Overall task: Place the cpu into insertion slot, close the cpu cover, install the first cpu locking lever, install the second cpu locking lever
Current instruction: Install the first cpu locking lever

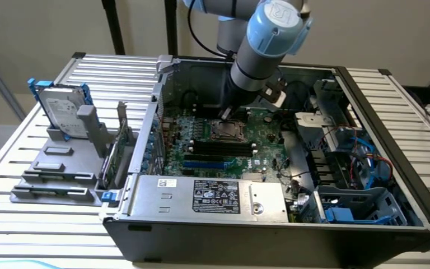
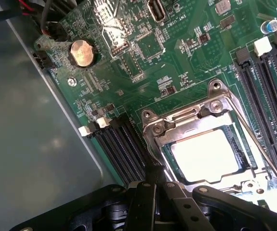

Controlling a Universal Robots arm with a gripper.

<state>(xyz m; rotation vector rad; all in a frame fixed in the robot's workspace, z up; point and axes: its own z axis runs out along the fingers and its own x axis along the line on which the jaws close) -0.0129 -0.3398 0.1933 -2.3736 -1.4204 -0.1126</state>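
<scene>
A white slatted metal surface (image 1: 43, 224) is seen carrying an open black computer case (image 1: 275, 246), with a beige wall (image 1: 394, 33) behind. At the exterior view's left, a silver hard drive (image 1: 60, 109) is stood in a grey plastic holder (image 1: 58, 174). The square silver-topped cpu (image 2: 206, 156) is seated in the black insertion slot (image 2: 244, 156), framed by the lowered silver cpu cover (image 2: 177, 126). The black gripper (image 2: 152, 180) is closed tight just beside the cover, with nothing seen gripped
</scene>
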